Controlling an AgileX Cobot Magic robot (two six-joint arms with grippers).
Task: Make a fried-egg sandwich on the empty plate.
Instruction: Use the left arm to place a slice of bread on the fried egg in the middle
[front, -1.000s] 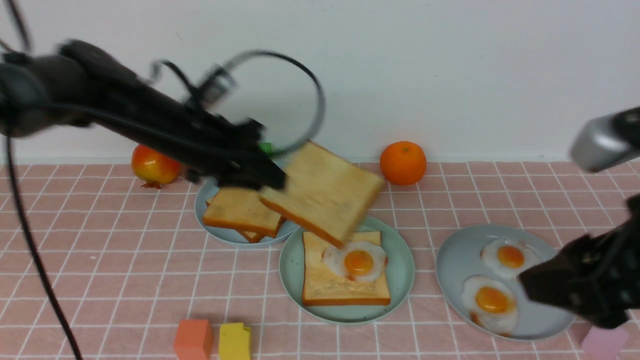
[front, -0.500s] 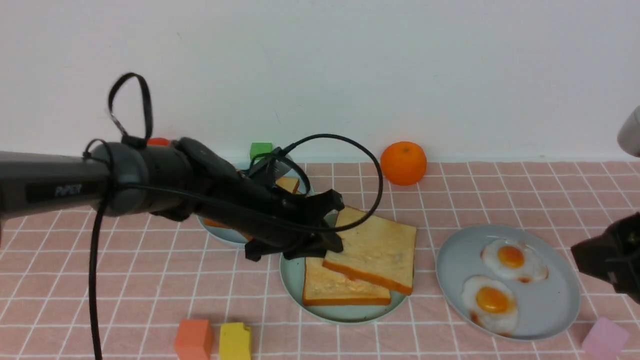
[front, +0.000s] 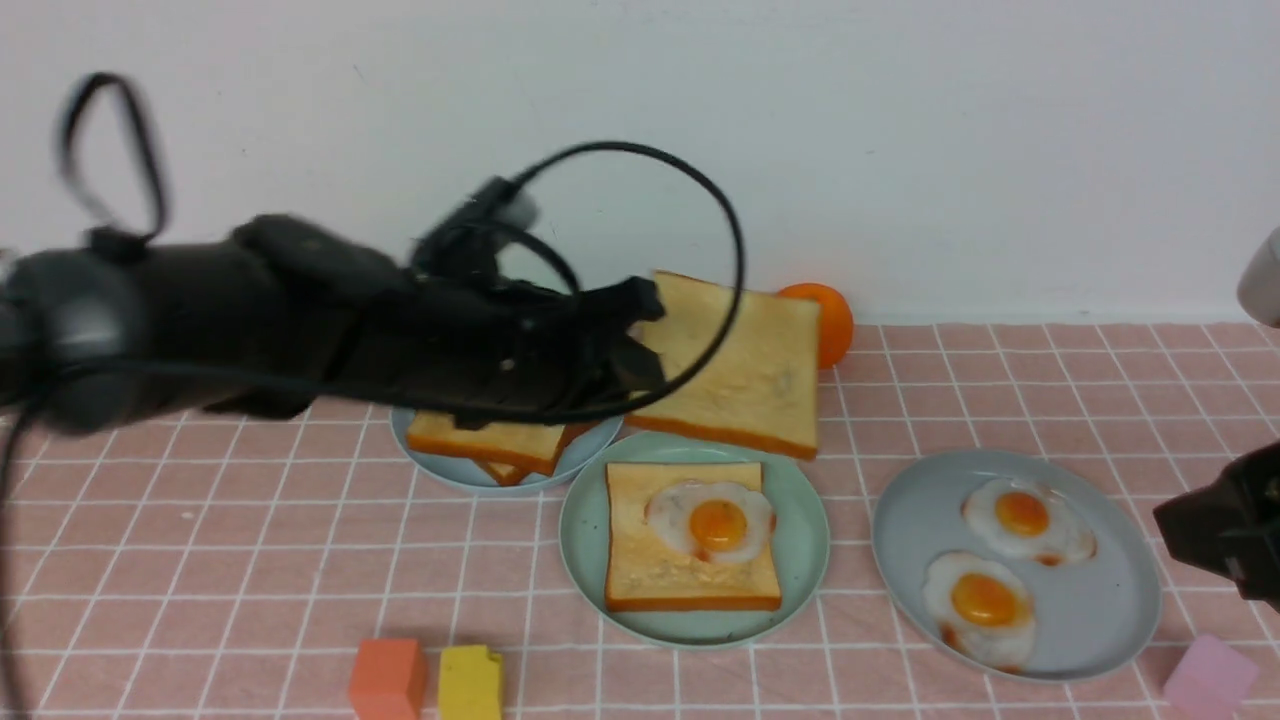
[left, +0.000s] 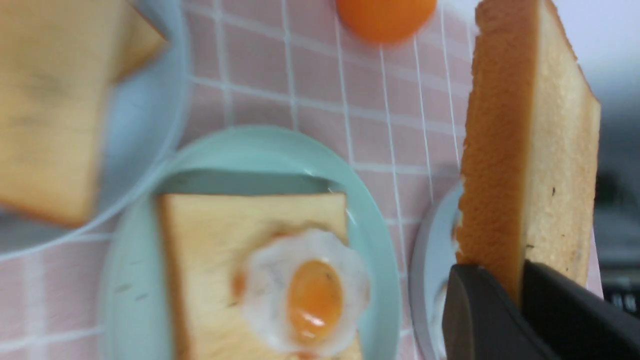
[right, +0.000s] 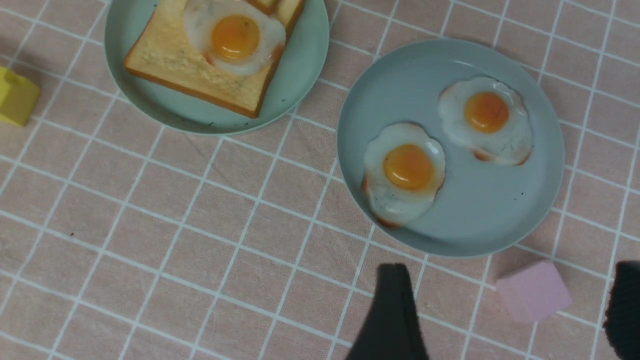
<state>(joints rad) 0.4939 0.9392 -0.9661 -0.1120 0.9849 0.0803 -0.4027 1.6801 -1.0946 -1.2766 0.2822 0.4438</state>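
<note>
**Operator:** Front view. What is the state of the left gripper?

**Technician:** The left gripper (front: 640, 340) is clamped on one edge of the top slice (front: 740, 370). The slice hangs steeply tilted in the air, touching nothing. The plate (front: 800, 560) lies below the gripper and nearer the camera. It carries the bottom slice (front: 650, 570), with the fried egg (front: 715, 522) toward the slice's far right corner. The edge grip leaves the held slice's underside free to land on the egg.

**Operator:** Clearance?

**Technician:** There is open air between the held slice and the plate. The pale blue plate (front: 440, 472) of spare toast sits under the gripper's wrist. The orange (front: 835, 320) is just behind the held slice. In my judgement, the descent needs a shift toward the camera to line up the crusts.

**Operator:** Left wrist view?

**Technician:** The held slice runs straight out from the jaws, edge-on, pinched across its thickness. The egg-topped slice lies off to one side of the gripper, not beneath the held slice.

**Operator:** Right wrist view?

**Technician:** The right gripper (right: 507, 280) is spread wide and holds nothing. It is over the bench (right: 200, 225), beside the grey-blue plate (right: 500, 200) with two spare eggs. A pink block (right: 532, 290) shows between its fingers. The gripper is well apart from the sandwich plate, so the left arm's path is free.
</note>
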